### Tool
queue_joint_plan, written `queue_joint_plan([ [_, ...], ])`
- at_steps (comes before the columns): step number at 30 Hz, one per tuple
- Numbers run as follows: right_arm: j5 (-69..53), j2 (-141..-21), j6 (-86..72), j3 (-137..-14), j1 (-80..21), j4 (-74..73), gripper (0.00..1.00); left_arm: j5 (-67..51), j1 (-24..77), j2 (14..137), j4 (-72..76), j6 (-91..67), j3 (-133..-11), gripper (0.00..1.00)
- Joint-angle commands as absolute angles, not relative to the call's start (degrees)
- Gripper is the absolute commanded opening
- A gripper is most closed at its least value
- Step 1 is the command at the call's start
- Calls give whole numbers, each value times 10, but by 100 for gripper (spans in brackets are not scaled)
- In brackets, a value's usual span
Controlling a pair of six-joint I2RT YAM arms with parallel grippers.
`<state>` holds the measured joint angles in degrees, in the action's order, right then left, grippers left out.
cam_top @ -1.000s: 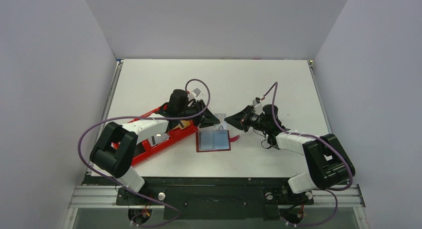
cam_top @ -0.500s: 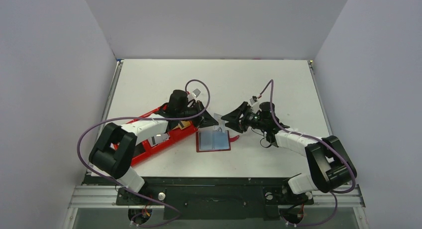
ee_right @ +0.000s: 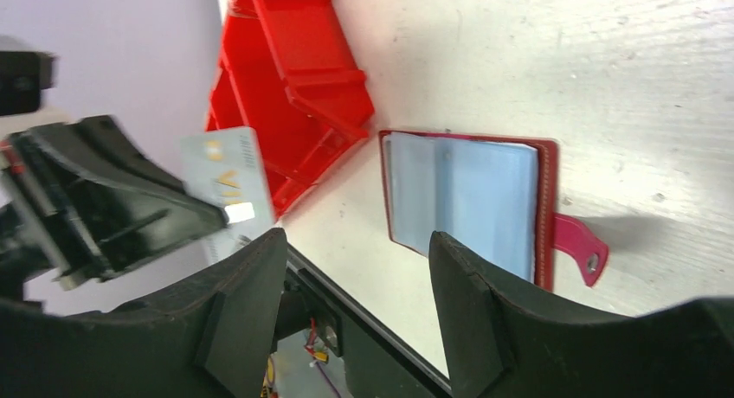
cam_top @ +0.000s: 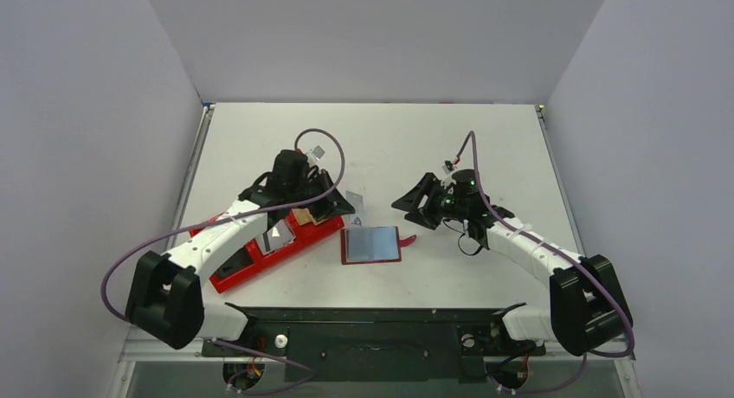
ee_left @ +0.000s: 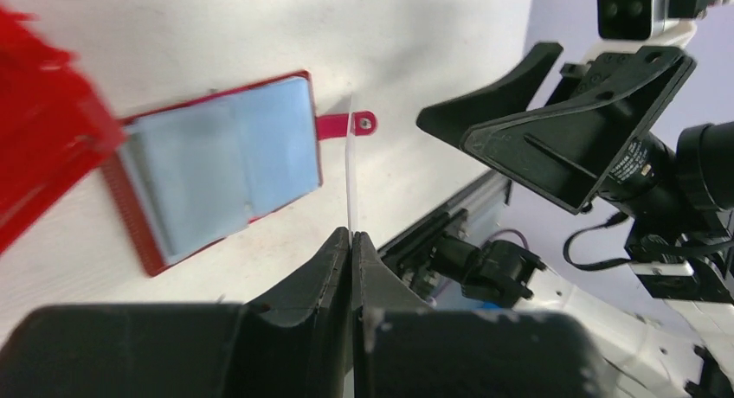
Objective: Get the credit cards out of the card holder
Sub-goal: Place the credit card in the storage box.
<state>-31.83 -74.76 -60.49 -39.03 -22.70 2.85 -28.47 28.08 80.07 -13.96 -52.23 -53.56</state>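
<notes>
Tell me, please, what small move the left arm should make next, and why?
Probably swing the left gripper over the red tray and release there. It is shut on a silver-grey card, held above the table beside the open card holder. The right gripper stands open and apart from the card, and a tan card lies in the tray.

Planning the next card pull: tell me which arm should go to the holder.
Right. The right gripper is open and empty, close to the strap side of the open holder. The left gripper is shut on a silver card, so it looks busy.
</notes>
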Motion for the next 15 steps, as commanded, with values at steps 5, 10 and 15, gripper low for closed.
queue_joint_plan([
  [5, -288, -740, -571, -410, -229, 2, 57, -63, 229, 684, -399, -421, -617, 0],
  [10, -286, -750, -560, -419, -229, -21, 57, 45, 203, 657, -511, -393, -648, 0],
  [15, -292, -761, -552, -430, -229, -29, 57, 123, 189, 640, -583, -391, -654, 0],
])
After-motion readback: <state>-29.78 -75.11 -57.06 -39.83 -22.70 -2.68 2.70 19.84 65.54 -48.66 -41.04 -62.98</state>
